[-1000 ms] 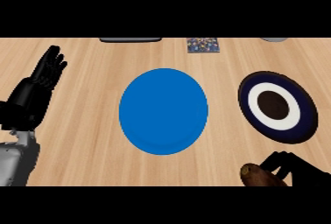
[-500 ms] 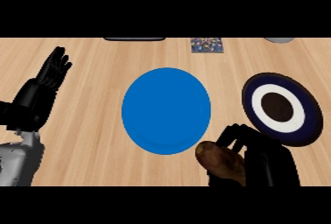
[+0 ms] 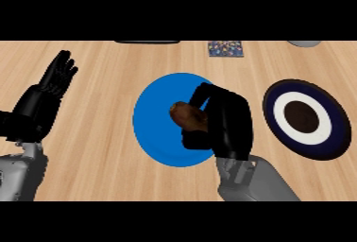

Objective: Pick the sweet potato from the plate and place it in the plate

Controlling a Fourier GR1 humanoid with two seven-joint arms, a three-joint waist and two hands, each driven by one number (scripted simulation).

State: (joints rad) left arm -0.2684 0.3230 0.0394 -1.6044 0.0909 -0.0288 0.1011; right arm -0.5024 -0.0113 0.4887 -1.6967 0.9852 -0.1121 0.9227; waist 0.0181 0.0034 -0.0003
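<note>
Head view: left hand [image 3: 42, 104] rests at the left edge, fingers straight. Over the blue plate [image 3: 157, 142], the sweet potato [image 3: 187, 116] sits in the right hand's [image 3: 226, 123] curled fingers. That looks like the placing step, and lowering and letting go probably comes next. The fingers hide whether the potato touches the plate.

Sweet potato [image 3: 187, 116]: brown, lumpy, was held in the right robot hand [image 3: 226, 123], fingers curled round it, over the middle of the blue plate [image 3: 155, 127]; contact with the plate couldn't be told. Blue plate was plain, flat on the surface [image 3: 97, 142]. Navy plate [image 3: 307, 86], white ring, dark brown centre, lay to its right, apart.
</note>
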